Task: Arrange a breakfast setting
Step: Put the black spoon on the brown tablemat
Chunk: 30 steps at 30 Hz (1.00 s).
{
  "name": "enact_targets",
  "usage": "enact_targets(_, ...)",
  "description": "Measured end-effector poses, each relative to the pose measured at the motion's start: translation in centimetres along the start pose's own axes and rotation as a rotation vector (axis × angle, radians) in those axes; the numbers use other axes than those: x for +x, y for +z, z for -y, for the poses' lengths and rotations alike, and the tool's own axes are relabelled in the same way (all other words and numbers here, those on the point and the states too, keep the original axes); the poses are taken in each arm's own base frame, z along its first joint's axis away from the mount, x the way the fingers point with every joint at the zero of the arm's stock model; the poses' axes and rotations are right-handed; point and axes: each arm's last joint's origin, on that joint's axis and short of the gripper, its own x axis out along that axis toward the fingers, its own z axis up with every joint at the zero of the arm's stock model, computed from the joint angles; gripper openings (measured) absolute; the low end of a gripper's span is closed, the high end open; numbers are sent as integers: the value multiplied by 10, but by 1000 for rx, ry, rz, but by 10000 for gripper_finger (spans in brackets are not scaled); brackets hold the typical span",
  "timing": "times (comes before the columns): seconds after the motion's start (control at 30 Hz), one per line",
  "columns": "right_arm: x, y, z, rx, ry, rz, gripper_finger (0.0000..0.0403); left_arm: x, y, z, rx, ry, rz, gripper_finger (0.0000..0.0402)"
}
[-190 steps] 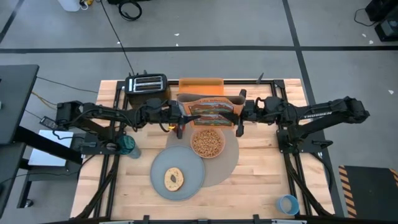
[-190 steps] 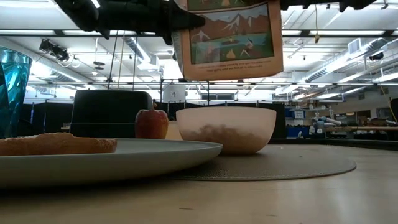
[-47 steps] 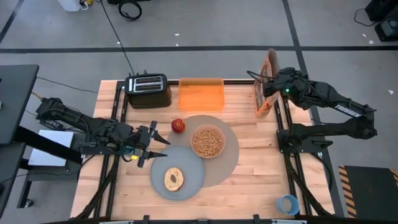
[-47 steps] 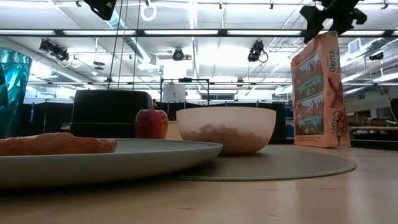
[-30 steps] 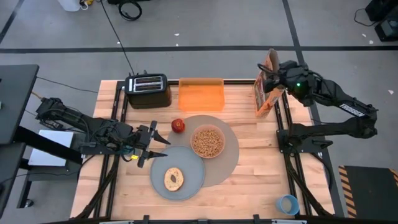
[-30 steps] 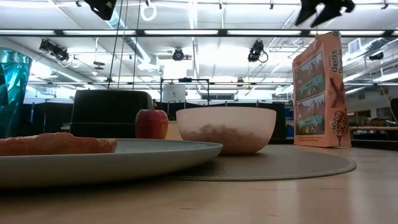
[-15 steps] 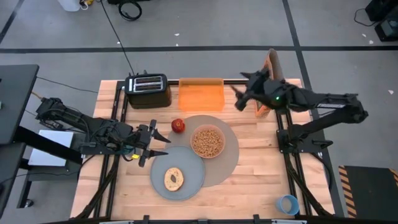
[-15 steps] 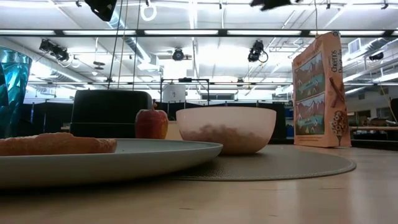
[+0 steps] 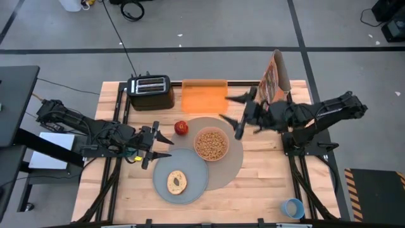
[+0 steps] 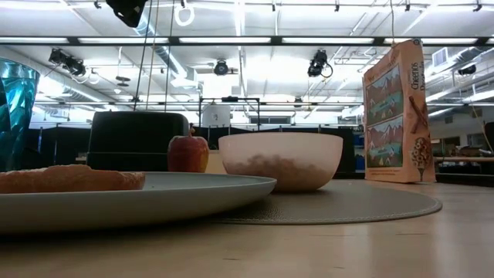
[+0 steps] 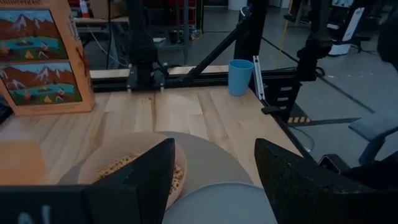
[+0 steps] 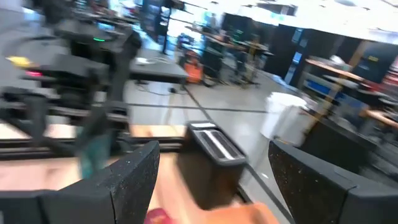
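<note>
A taupe mat lies mid-table. On it sit the pale pink bowl of cereal and part of the grey plate carrying the bagel. The red apple rests at the mat's far left rim. A small blue cup stands at the near right corner. My left gripper hovers open just left of the plate and apple. My right gripper hangs open beyond the bowl's far right, holding nothing. In the left wrist view the bowl lies just ahead of the open left gripper.
A cereal box stands upright at the far right edge. The black toaster and orange tray line the far edge. A teal glass stands at the left by the plate. Bare wood lies right of the mat.
My right gripper has left the top of the cereal box and swung toward the table's left and near edge, to a spot beyond the bowl, opening wider. The box stays standing at the far right edge.
</note>
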Motion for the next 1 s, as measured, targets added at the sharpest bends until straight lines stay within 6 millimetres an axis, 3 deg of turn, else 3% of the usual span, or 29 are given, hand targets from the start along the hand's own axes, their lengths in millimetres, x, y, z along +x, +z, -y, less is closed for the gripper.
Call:
enact_targets(0.3,-4,-13,-64,-76,226,-24,309,-2,3,10,-46,-53,9,231)
enact_targets(0.5,-3,-28,-96,-126,348,-71,309,-1,24,20,-23,-86,-67,231)
enact_targets(0.7,1,-40,-112,-174,320,-117,309,-12,47,31,-150,-76,-340,231)
enact_targets(1.0,6,-47,-108,-144,299,-174,309,-71,86,33,-506,132,-814,231)
